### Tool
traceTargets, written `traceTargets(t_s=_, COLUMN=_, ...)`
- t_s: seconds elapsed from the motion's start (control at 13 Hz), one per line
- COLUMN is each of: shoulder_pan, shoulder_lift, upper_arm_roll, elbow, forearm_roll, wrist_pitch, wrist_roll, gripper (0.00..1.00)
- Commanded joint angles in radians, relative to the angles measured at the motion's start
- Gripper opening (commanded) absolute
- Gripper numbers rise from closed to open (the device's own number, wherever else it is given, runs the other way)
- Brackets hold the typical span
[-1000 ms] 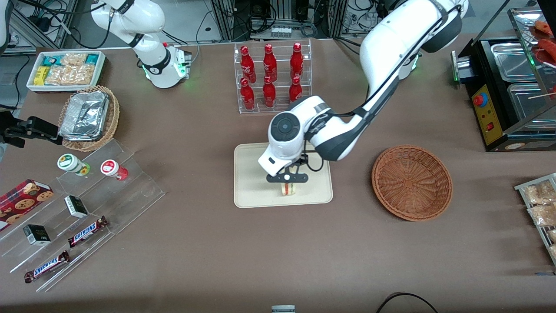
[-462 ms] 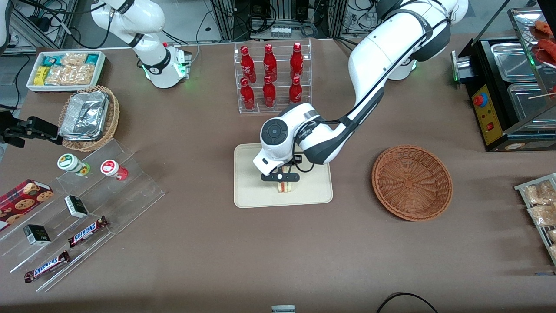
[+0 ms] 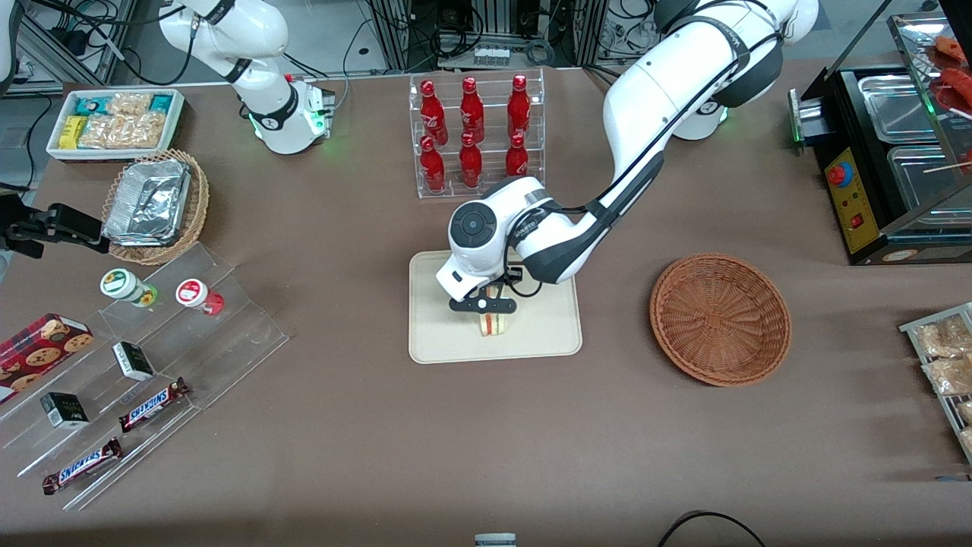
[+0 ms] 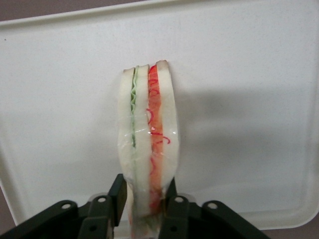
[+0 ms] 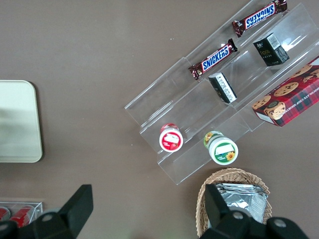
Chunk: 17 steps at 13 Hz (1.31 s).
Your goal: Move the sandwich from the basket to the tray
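The gripper (image 3: 490, 314) hangs low over the tray (image 3: 433, 342), and its fingers (image 4: 117, 195) are closed narrowly on the sandwich (image 3: 492, 324), one pressing each bread face. In the left wrist view the sandwich (image 4: 147, 149) stands on edge between the two black fingers, its green and red filling layers running along the cut side, with a clear wrap around it and the tray's (image 4: 249, 74) pale floor under it. Whether its lower edge touches the tray cannot be told. In the front view the sandwich sits over the middle of the tray, nearer the camera than the gripper's body.

The basket (image 3: 720, 319) lies on the brown tabletop (image 3: 380, 441) well apart from the tray, toward the working arm's end, with nothing in it. A clear rack of red bottles (image 3: 474, 137) stands farther from the camera than the tray. Toward the parked arm's end are a tan basket of foil containers (image 3: 152, 201) and a stepped clear stand with snack bars (image 3: 148, 406).
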Motion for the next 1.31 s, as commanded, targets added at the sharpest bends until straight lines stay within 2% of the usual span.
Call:
traceTargets(t_s=0.0, shoulder_pan=-0.001, shoulder_lift=-0.004, upper_arm_roll=0.000, elbow=0.033, forearm_roll=0.023, wrist_pitch=-0.027, wrist_roll=-0.020, gripper=1.00)
traceTargets(t_s=0.54, shoulder_pan=0.064, shoulder_lift=-0.219, upper_arm_roll=-0.001, elbow=0.042, forearm_roll=0.007, wrist_pitch=-0.181, wrist_roll=-0.118, gripper=1.00)
traceTargets(t_s=0.69, shoulder_pan=0.129, shoulder_lift=-0.297, upper_arm_roll=-0.006, elbow=0.039, forearm_roll=-0.006, wrist_pitch=-0.270, wrist_roll=-0.114, gripper=1.00)
traceTargets(t_s=0.85, shoulder_pan=0.195, shoulder_lift=-0.393, upper_arm_roll=-0.003, elbow=0.035, forearm_roll=-0.083, wrist_pitch=-0.336, wrist_roll=-0.101, gripper=1.00)
traceTargets(t_s=1.23, shoulder_pan=0.369, shoulder_lift=-0.552, upper_arm_roll=-0.004, elbow=0.031, forearm_roll=-0.187, wrist_pitch=-0.505, wrist_roll=0.055, gripper=1.00)
